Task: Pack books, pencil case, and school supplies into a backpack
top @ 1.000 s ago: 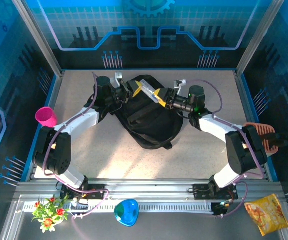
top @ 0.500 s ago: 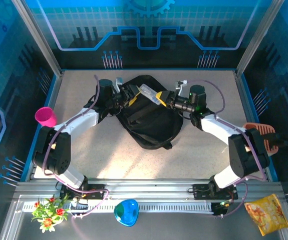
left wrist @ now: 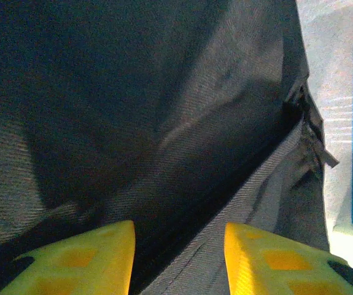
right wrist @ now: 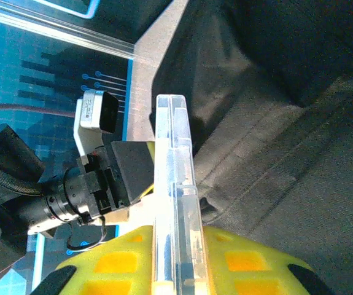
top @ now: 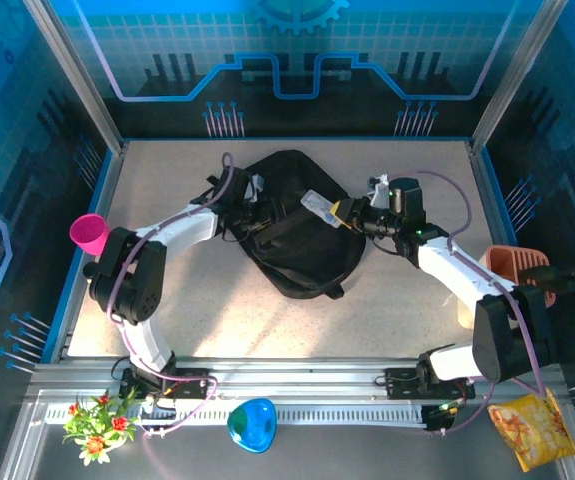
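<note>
The large black backpack (top: 302,245) lies in the middle of the table, its top toward the back. My left gripper (top: 257,203) reaches into its upper left opening. In the left wrist view the yellow fingers (left wrist: 84,255) stand open, with the backpack's (left wrist: 164,92) seam edge running between them. My right gripper (top: 343,211) is shut on a clear plastic pencil case (top: 319,207), held edge-up (right wrist: 175,172) over the backpack's (right wrist: 287,153) upper right part. The left gripper (right wrist: 112,175) shows just beyond the case. The books are out of view.
A pink cup (top: 90,232) stands at the table's left edge. An orange basket (top: 519,268) sits at the right edge beside my right arm. A blue object (top: 252,424), flowers (top: 95,424) and a yellow snack bag (top: 535,428) lie off the table's front.
My right gripper has drawn back to the right and nearer with the clear case. My left arm has swung to the right while its gripper pushed further into the backpack's opening.
</note>
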Action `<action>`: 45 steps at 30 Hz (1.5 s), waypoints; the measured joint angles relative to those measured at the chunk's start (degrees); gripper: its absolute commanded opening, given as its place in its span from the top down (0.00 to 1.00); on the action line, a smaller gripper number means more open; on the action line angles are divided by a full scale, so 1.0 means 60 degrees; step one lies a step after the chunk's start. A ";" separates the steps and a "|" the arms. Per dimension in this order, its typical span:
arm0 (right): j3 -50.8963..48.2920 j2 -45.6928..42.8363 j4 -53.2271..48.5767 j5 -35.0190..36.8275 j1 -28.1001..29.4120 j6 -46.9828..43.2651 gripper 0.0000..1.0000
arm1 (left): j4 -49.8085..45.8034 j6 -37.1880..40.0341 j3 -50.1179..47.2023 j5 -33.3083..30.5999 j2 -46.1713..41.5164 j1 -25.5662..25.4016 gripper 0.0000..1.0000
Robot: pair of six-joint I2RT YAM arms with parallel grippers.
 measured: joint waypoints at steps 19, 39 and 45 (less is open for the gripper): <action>0.1800 0.1268 -0.2586 0.1341 0.1104 -0.0237 0.84 | -0.0448 0.0703 -0.0080 -0.0484 0.0066 -0.1727 0.90; 0.1763 0.1497 -0.3457 0.1960 0.1147 -0.0127 0.85 | -0.1275 0.2018 0.0565 -0.1767 -0.0543 -0.0390 0.58; 0.1767 0.1209 -0.3432 0.1902 0.1067 -0.0131 0.85 | -0.1413 0.2277 0.1053 -0.1603 0.0335 -0.0408 0.74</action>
